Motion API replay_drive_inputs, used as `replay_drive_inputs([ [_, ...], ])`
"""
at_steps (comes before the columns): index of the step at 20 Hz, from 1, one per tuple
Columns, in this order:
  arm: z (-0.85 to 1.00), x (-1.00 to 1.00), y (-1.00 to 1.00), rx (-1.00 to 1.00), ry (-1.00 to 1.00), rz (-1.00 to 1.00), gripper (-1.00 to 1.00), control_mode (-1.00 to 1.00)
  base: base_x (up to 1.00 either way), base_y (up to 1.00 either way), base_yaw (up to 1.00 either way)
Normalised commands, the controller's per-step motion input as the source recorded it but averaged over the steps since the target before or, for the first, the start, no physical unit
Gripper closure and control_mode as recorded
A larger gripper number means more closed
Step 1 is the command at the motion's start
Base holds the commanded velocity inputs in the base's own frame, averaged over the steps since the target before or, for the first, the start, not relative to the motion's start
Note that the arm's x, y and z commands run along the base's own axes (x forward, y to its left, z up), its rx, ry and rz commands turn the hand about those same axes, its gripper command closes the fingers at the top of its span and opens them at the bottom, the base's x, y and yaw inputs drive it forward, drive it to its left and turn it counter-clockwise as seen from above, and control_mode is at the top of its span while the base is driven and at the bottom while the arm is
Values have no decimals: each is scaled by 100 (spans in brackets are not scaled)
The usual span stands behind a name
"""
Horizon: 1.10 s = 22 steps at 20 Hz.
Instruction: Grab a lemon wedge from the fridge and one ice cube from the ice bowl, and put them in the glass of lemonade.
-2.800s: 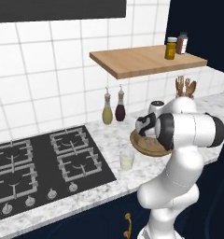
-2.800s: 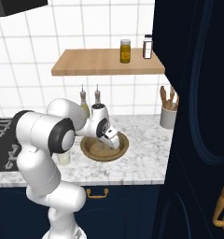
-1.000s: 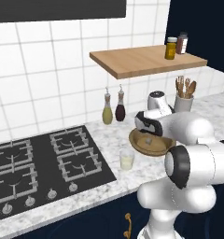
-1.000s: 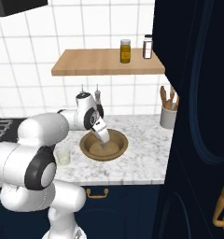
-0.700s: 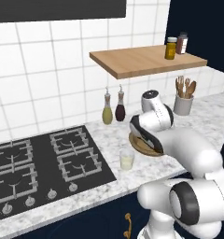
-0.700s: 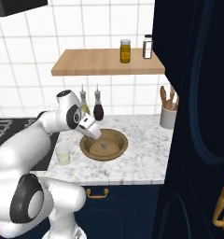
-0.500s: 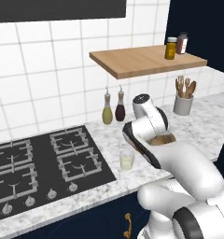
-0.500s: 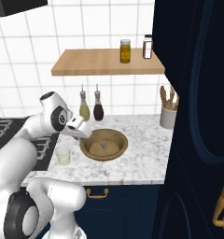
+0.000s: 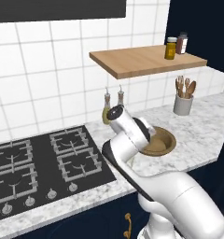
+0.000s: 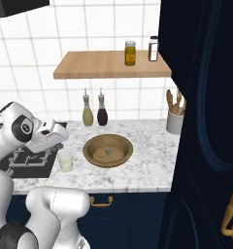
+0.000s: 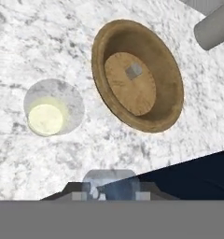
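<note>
One small grey ice cube (image 11: pixel 133 71) lay in the ice bowl (image 11: pixel 167 65), and another pale, translucent block sat at the gripper (image 11: pixel 110 191) in the hand view, between the finger tips. You appeared to have the tool closed on that block, which I judged to be an ice cube, though the fingers themselves were too cropped to be sure. The glass of lemonade (image 10: pixel 66 160) stood on the marble counter (image 10: pixel 147 170) just beside the bowl, on its stove (image 9: pixel 34 168) side, and your wrist hung above it in the right base view. Nothing but pale liquid showed inside the glass, so neither item looked delivered. By my reading, the cube drop was the step in hand; the lemon wedge and the trip to the fridge were left.
</note>
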Motion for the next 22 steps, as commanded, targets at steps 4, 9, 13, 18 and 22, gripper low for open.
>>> replay_drive_inputs([
  [4, -10, 14, 40, -18, 29, 21, 100, -100, 0, 0, 0],
  [9, -24, 70, 0, -11, 29, 5, 100, -100, 0, 0, 0],
  [13, -20, 54, 21, -13, 25, 2, 100, -100, 0, 0, 0],
  [18, -31, 20, 12, -10, 5, 0, 100, -100, 0, 0, 0],
  [22, -32, 2, 0, -6, 0, 0, 100, -100, 0, 0, 0],
])
